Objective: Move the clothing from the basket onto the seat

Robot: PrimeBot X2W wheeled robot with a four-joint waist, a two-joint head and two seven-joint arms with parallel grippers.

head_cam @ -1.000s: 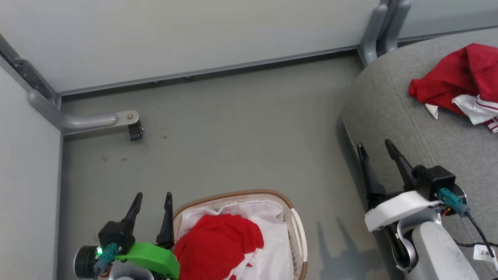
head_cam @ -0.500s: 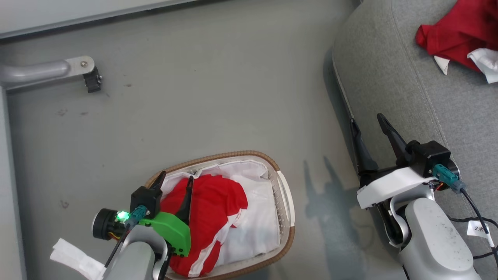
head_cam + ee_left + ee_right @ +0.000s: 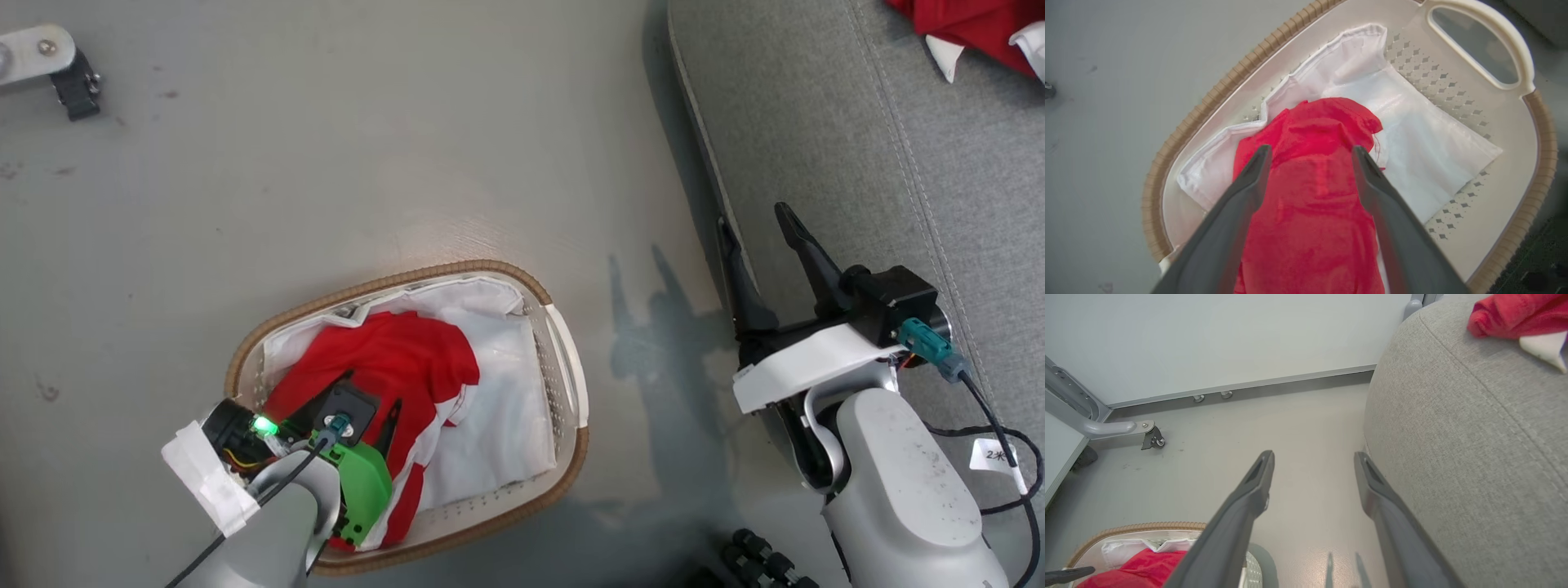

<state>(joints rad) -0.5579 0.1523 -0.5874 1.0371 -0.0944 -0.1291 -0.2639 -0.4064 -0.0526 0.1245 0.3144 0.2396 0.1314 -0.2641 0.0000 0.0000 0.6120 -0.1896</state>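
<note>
Over the basket (image 3: 490, 269), which stands on the floor (image 3: 326, 163) at my left side, the left gripper (image 3: 1311, 151) hangs with its fingers spread wide, one on each side of the top of the red garment (image 3: 392, 359). From the wrist view I judge the tips are near the fabric or just touching it, but nothing is gripped. This garment lies crumpled on the white liner cloth (image 3: 498, 392) inside the basket, toward the end nearest the arm. The right gripper (image 3: 753, 219) is also wide open and empty, and it hovers at the edge of the seat (image 3: 857, 163), where the grey cushion meets the floor. One other red garment (image 3: 980, 20) already lies on the far part of the seat, so I think the task is partly done and the step in hand is the reach for the piece in the basket. For the next move I would push the fingers a little deeper into the red folds and close them on red fabric only, not on the liner below. Then I would lift clear of the rim and carry across to the seat.
</note>
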